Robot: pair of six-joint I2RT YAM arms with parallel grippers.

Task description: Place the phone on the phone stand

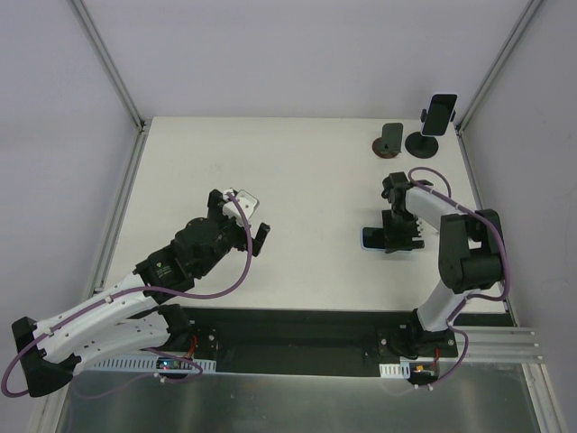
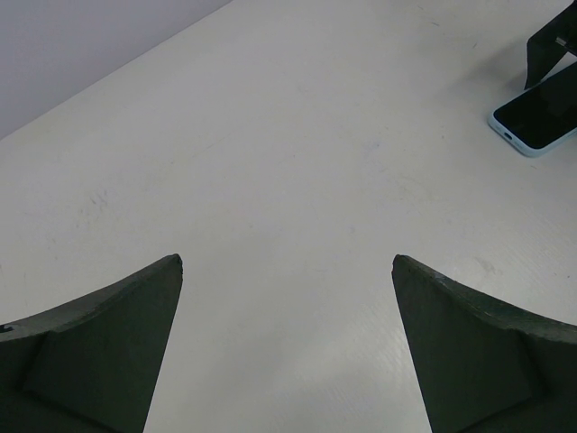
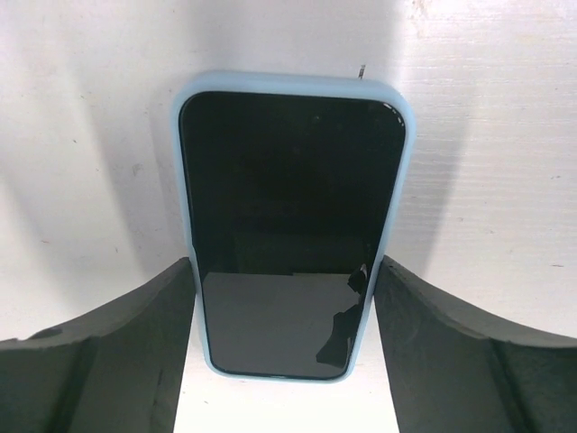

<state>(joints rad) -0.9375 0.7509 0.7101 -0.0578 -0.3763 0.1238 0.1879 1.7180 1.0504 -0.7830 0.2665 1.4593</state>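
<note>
so barely started tbh: the phone (image 3: pixel 288 180) is lying flat, screen up, on the table (image 1: pixel 297 171), well apart from the phone stand (image 1: pixel 389 140) at the far edge. right gripper (image 3: pixel 284 271) has its jaws either side of it, can't tell if they're squeezing. left gripper (image 2: pixel 287 262) is wide open, holding nothing. lift, carry and set-down all left. from above the gripper hides most of the phone, and the stand's too small to read
</note>
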